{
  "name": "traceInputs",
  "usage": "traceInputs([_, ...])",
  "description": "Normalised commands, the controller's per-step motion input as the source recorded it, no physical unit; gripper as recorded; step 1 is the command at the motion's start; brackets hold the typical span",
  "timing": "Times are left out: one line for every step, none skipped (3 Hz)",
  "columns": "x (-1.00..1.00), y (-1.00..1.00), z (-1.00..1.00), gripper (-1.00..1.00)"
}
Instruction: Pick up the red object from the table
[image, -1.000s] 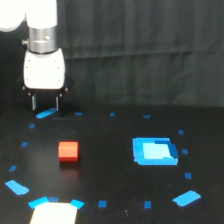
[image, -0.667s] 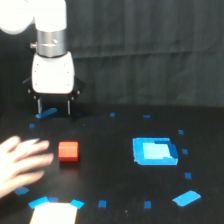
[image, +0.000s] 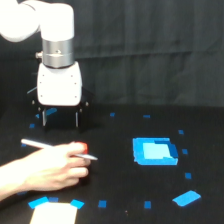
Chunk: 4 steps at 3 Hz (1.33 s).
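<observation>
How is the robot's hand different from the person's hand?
The robot's hand is white with two dark fingers pointing down; the person's hand is skin-coloured and lies sideways. The robot's hand is open and holds nothing; the person's hand holds a thin pale stick and covers most of the red block. Both are on the exterior view's left side.

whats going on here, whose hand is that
A person's hand has reached in from the exterior view's left, holding a thin white stick, and covers most of the red object on the table; only a sliver of red shows. The robot's gripper hangs above the table just behind the hand, fingers pointing down with a gap between them, holding nothing. The block is not yet picked up. A blue patch lies toward the exterior view's right.
</observation>
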Motion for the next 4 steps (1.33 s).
traceInputs([0.20, -0.93, -0.25, 0.94])
traceInputs([0.68, -0.96, -0.15, 1.00])
traceInputs([1.00, -0.77, 0.06, 1.00])
traceInputs([0.30, -1.00, -0.20, 0.50])
